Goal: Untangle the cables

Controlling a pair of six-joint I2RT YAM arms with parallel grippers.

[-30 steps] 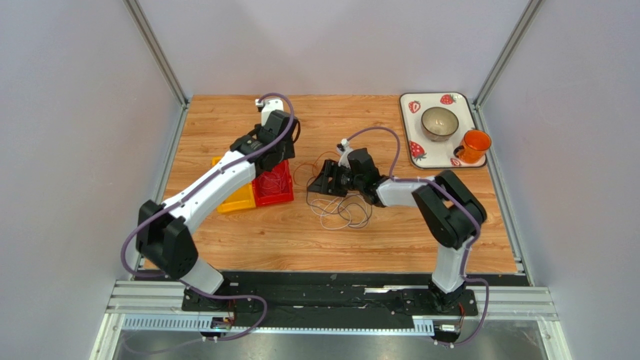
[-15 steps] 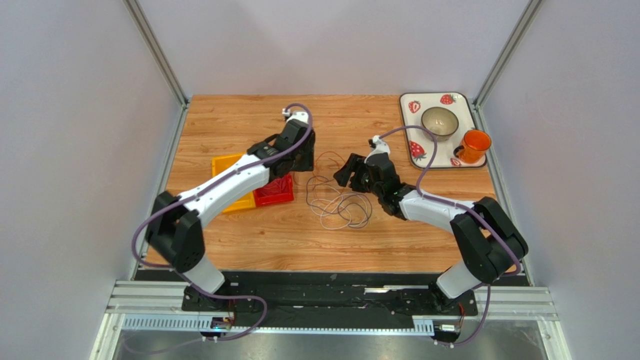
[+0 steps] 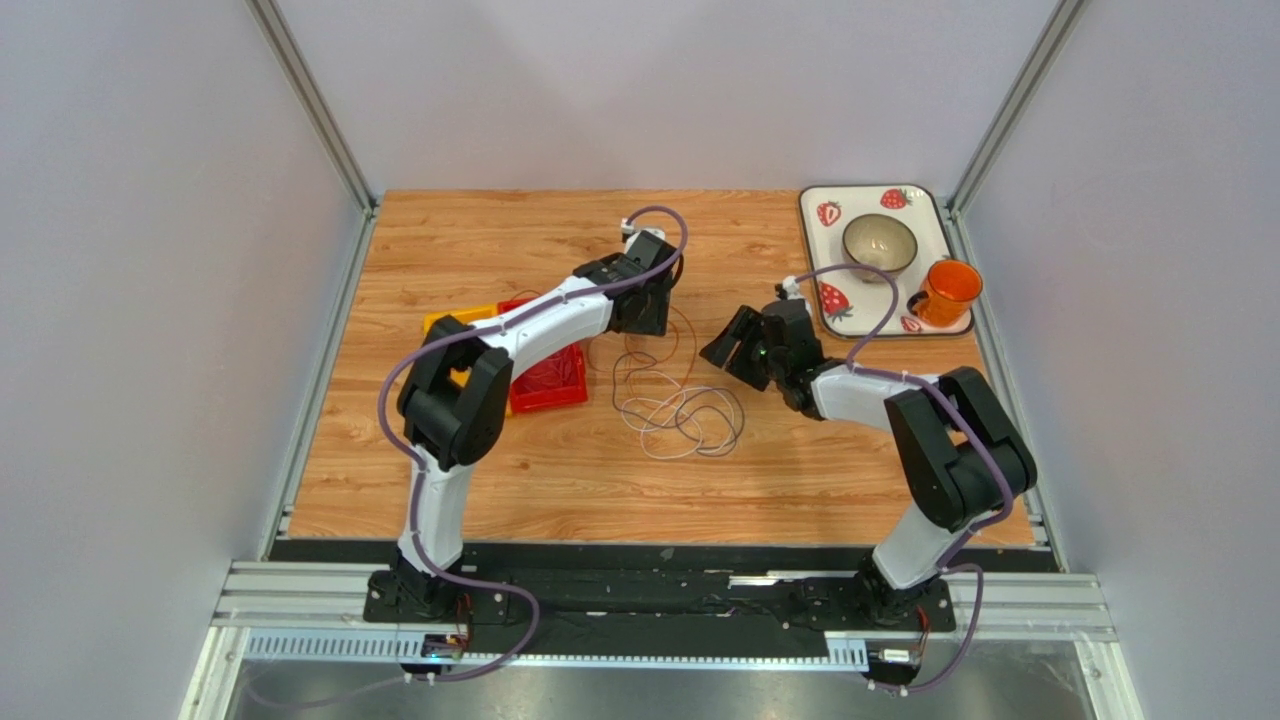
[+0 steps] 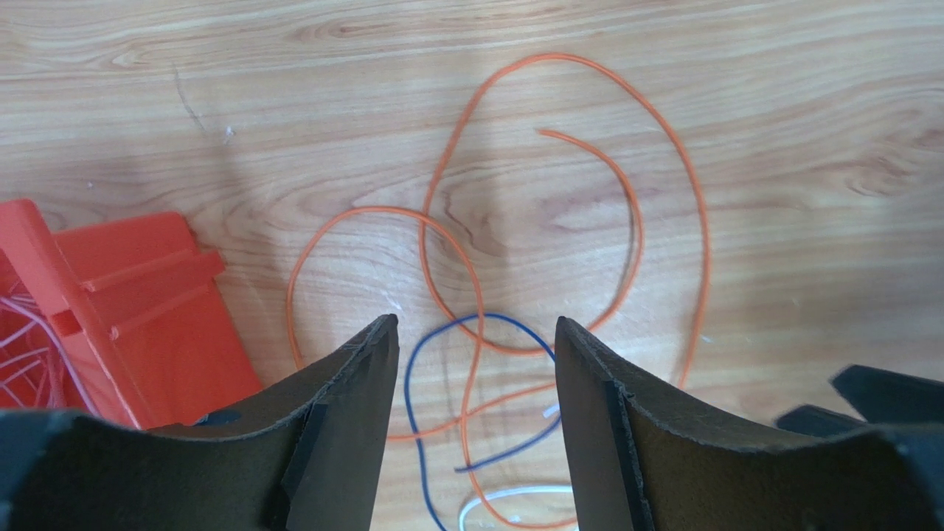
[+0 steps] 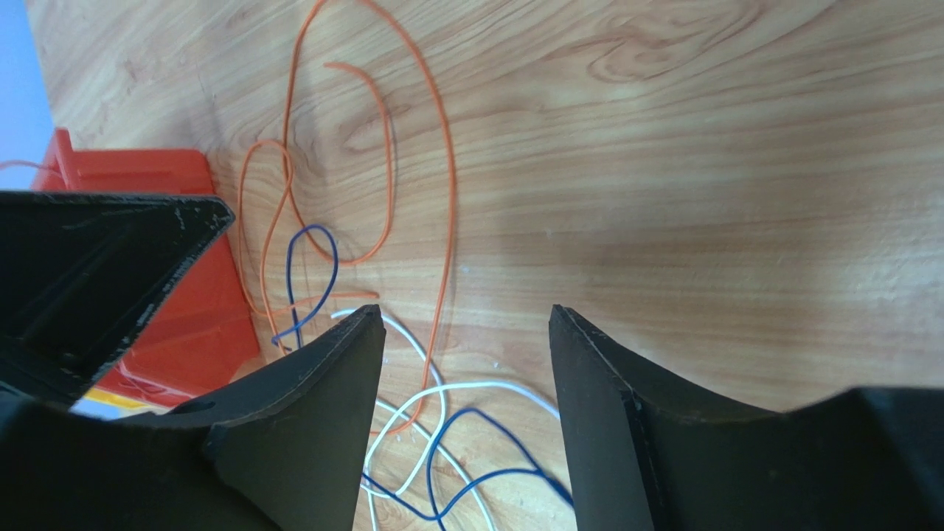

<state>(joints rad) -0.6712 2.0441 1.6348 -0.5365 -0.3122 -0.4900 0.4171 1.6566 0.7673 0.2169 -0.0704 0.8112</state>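
Red plastic bin (image 3: 552, 383) is sitting left of centre on the wooden worktop (image 3: 398, 471), holding thin pale wires (image 4: 28, 349). A yellow bin (image 3: 445, 321) is showing just beside it, mostly hidden by the arm. White strawberry-print tray (image 3: 822, 263) at far right is carrying a grey bowl (image 3: 879, 245), with an orange cup (image 3: 947, 290) at its right edge.

Thin orange, blue and white cables (image 3: 679, 408) are lying in tangled loops mid-worktop. Left gripper (image 4: 471, 332) is hanging spread and empty over the orange loops. Right gripper (image 5: 465, 321) is likewise spread and empty.

Since a second ago the left gripper has been swinging from the red bin to the tangle, and the right has been drawing back rightward.
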